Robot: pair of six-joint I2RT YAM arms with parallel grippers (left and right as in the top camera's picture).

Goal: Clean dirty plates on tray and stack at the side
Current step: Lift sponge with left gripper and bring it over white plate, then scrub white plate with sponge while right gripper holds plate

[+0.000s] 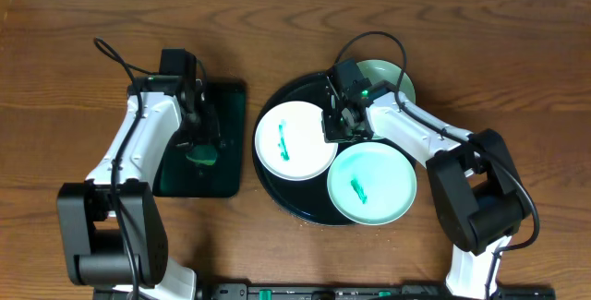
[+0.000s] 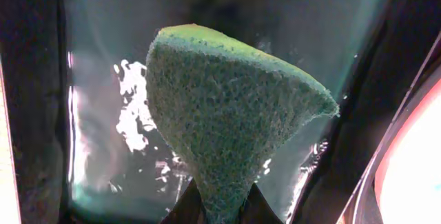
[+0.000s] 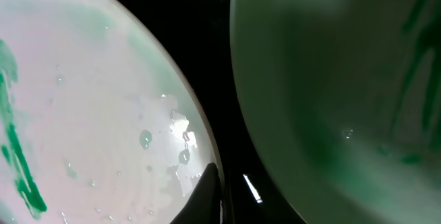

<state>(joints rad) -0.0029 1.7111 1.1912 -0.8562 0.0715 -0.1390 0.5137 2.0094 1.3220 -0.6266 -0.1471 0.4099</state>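
While the left gripper (image 1: 200, 155) pinches the green sponge (image 2: 227, 114), the smeared white plate (image 1: 305, 148) lies off to its right, its rim pinched by the right gripper (image 1: 343, 126).

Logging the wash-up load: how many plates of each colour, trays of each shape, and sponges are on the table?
White plate: 1
Mint-green plates: 2
Round black tray: 1
Rectangular tray: 1
Green sponge: 1
Total: 6
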